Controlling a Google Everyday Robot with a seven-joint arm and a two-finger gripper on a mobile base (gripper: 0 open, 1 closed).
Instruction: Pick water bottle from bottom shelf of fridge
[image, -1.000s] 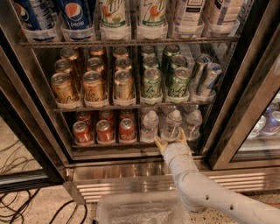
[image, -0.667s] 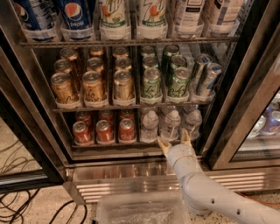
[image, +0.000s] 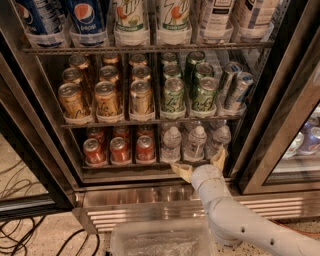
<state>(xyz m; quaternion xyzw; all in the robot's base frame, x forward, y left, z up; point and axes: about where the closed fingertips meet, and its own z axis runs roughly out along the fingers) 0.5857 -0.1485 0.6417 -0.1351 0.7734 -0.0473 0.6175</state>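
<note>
Against the frame 0.7 s earlier, the gripper (image: 200, 164) is sitting slightly lower and further right at the front edge of the bottom shelf (image: 125, 165) of the fridge (image: 30, 131). Its tan fingers (image: 182, 171) are splaying wider, open and gripping nothing. The water bottle (image: 195, 142) is standing upright at that front edge toward the right end, middle of three alike, just above the gap between the fingers, with red cans (image: 120, 149) occupying the left half. Legible writing: "pepsi" is showing on the blue bottle (image: 85, 14) at the top rack's left end; the script on the green cans (image: 174, 95) is not resolving.
</note>
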